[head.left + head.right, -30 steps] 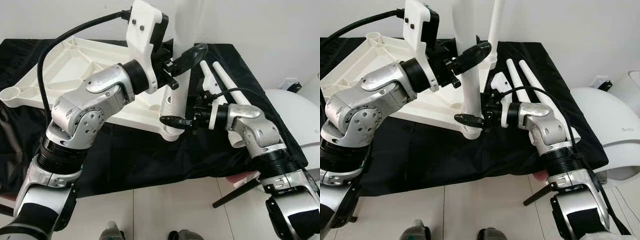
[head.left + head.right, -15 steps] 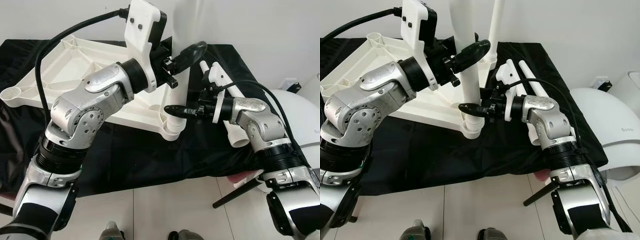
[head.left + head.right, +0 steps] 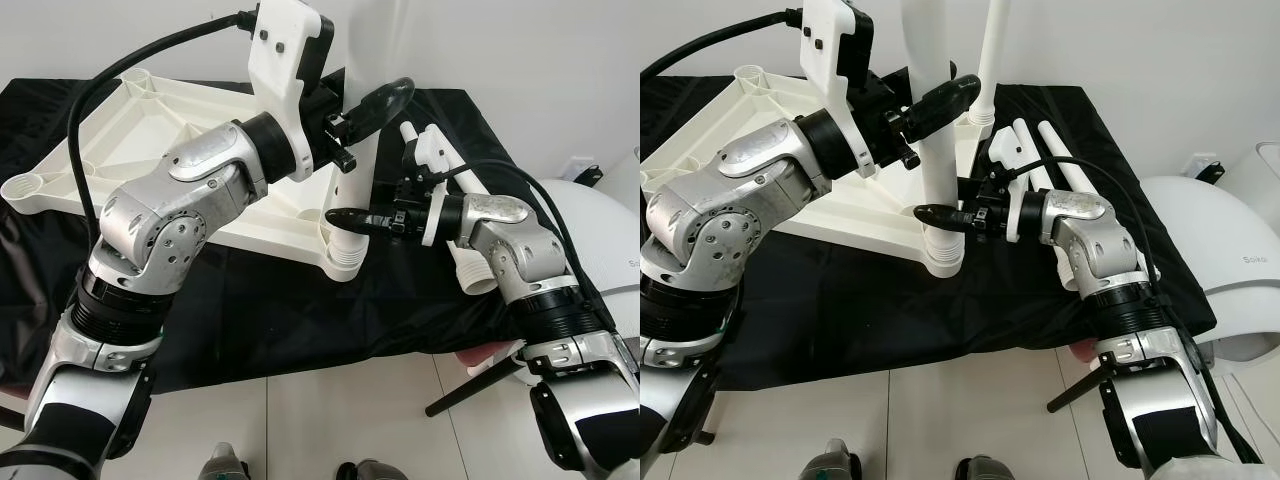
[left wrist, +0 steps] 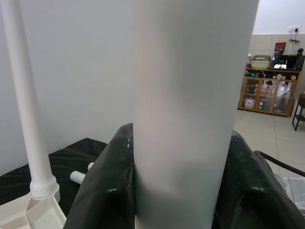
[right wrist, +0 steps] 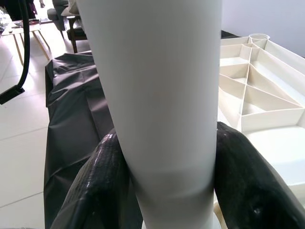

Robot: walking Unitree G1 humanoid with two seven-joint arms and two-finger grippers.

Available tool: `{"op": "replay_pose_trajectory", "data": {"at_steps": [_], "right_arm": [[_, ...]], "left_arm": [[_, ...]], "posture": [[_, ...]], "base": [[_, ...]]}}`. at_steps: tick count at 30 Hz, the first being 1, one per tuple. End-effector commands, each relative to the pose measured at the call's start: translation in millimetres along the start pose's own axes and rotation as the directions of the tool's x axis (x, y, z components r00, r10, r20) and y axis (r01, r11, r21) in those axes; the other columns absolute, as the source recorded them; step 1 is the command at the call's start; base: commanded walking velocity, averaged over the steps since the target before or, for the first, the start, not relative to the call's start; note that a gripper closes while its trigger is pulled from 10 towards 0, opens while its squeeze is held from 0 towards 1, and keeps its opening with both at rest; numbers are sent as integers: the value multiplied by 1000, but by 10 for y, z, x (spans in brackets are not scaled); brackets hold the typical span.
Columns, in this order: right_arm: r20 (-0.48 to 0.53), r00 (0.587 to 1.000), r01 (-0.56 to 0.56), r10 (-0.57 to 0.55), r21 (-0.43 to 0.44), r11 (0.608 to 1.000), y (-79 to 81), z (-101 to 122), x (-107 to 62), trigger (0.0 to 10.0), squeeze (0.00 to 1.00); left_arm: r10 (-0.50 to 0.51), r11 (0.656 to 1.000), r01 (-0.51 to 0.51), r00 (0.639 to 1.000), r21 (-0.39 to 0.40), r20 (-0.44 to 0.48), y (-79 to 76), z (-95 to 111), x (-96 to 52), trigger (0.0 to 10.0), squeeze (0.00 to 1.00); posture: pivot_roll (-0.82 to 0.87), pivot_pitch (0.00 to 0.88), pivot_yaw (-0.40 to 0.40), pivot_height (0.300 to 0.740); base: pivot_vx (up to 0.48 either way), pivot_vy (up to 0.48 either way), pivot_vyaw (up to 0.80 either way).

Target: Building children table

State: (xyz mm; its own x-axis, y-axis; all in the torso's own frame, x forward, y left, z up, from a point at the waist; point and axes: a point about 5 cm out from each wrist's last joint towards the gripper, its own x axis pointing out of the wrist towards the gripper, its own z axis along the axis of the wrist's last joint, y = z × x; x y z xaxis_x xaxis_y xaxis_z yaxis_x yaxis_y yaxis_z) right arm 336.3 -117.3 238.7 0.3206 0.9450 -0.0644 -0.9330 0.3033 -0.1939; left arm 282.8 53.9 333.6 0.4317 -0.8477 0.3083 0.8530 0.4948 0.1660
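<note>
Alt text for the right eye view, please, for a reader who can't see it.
Both grippers clamp an upright white table leg standing in a corner socket of an upturned white tabletop: the left gripper higher, the right gripper near its base. The tabletop lies on a black cloth, with loose legs beside it.

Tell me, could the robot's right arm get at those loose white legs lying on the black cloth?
Probably yes, but not right now: the right gripper is shut on the upright leg. The loose legs lie just behind that arm with its black cable over them.
</note>
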Motion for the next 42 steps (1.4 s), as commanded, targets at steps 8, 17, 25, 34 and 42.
{"op": "replay_pose_trajectory", "data": {"at_steps": [8,17,25,34,42], "right_arm": [[41,999,25,-26,17,1000,-41,34,-19,10000,0],[85,991,102,-105,42,994,-104,42,-14,10000,0],[140,974,168,-177,71,983,-151,62,-48,10000,0],[214,930,276,-299,131,952,-199,67,-121,10000,0],[262,882,358,-391,164,919,-201,66,-162,10000,0]], "left_arm": [[-256,966,257,965,-15,55,-144,94,30,10000,1000],[-192,976,201,976,-88,99,-40,116,-7,10000,1000],[49,979,-25,992,-201,117,239,75,-87,10000,0],[318,922,-286,944,-261,90,535,-98,-297,10000,0],[400,908,-389,915,-154,50,577,-285,-399,10000,0]], "posture": [[48,78,-27,740],[51,84,-28,740],[54,86,-25,740],[51,87,-14,740],[53,90,-16,740]], "base": [[0,0,0],[0,0,0],[0,0,0],[0,0,0],[0,0,0]]}}
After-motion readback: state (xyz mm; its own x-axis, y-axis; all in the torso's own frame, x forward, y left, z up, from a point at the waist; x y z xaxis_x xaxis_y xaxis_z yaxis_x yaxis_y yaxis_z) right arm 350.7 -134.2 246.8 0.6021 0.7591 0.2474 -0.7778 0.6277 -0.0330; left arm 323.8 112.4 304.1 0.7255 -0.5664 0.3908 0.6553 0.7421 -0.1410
